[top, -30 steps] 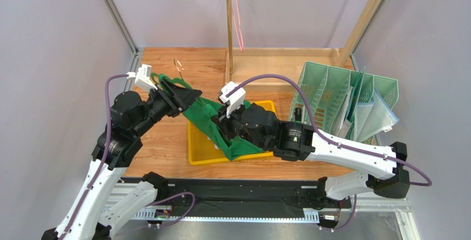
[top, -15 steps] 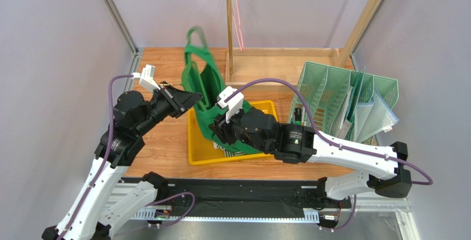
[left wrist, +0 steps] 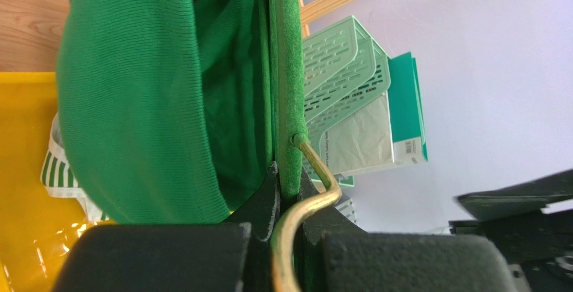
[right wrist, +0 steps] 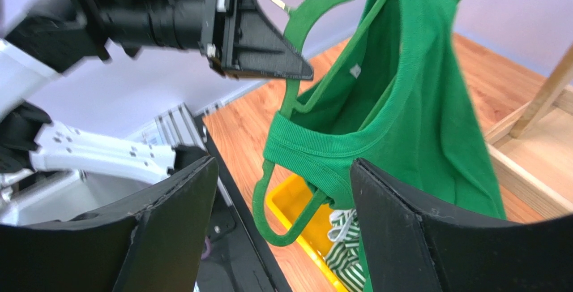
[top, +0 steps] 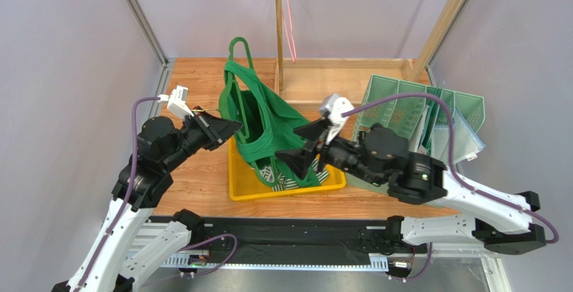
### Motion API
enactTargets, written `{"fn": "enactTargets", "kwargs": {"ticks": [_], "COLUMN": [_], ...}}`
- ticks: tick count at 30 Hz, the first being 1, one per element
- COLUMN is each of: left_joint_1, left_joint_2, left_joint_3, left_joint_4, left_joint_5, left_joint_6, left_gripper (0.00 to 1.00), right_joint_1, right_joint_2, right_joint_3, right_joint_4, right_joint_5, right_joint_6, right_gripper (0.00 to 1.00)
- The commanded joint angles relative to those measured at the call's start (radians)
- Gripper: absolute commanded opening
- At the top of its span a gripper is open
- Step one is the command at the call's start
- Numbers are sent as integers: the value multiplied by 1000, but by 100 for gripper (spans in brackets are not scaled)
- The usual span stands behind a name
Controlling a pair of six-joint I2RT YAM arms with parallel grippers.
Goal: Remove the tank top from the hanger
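Clamping left fingers [left wrist: 161, 258] on the hanger's green body, holding the tank top [top: 269, 131] up over the yellow bin [top: 255, 193]; holding right fingers [right wrist: 175, 231] apart, empty, likely readying to strip the cloth.

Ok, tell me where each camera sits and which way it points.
Top external: above and behind the bases, looking down at the table; both arms show, with left gripper and right gripper.
Left wrist: on the left arm, looking along its shut fingers at the hanger they clamp.
Right wrist: on the right arm, looking between its open fingers toward the left arm.
Shared: all three show the green tank top on the hanger.
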Motion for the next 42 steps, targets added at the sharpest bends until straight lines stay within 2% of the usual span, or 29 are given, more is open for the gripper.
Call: {"fn": "enactTargets", "kwargs": {"ticks": [1,4,8,10,15,19,27,29,30,32,34,38,39,42], "left_joint_1": [4,4,4,2,4,2,2,2,4,4,2,2,4,4], "left_joint_2": [-45,-71,-97,-106,-171,-230,-281,-286,-289,-296,-301,-303,-306,-315], "left_joint_3": [23,28,51,66,100,107,64,64,69,75,84,97,94,86], "left_joint_4": [33,21,-30,-88,-249,-340,-423,-430,-432,-438,-444,-464,-464,-478], "left_joint_5": [11,24,65,71,45,27,70,84,85,87,87,100,105,110], "left_joint_6": [23,35,82,130,254,328,388,391,391,397,400,414,415,420], "left_gripper": [0,0,0,0,0,0,0,0,0,0,0,0,0,0], "right_joint_1": [-6,-6,-14,-21,-55,-92,-125,-129,-133,-135,-138,-152,-158,-168], "right_joint_2": [156,227,310,359,442,506,653,673,683,686,683,683,684,692], "right_joint_3": [40,86,177,219,369,442,555,575,578,568,557,544,543,549], "right_joint_4": [-10,3,5,8,5,22,28,16,11,23,36,48,51,57], "right_joint_5": [-102,-135,27,73,113,3,-60,-57,-62,-75,-66,-72,-77,-74], "right_joint_6": [-54,-71,-63,-103,-196,-242,-264,-261,-258,-252,-247,-239,-238,-235], "right_gripper": [77,76,75,78,78,78,76,71,64,62,48,40,31,22]}}
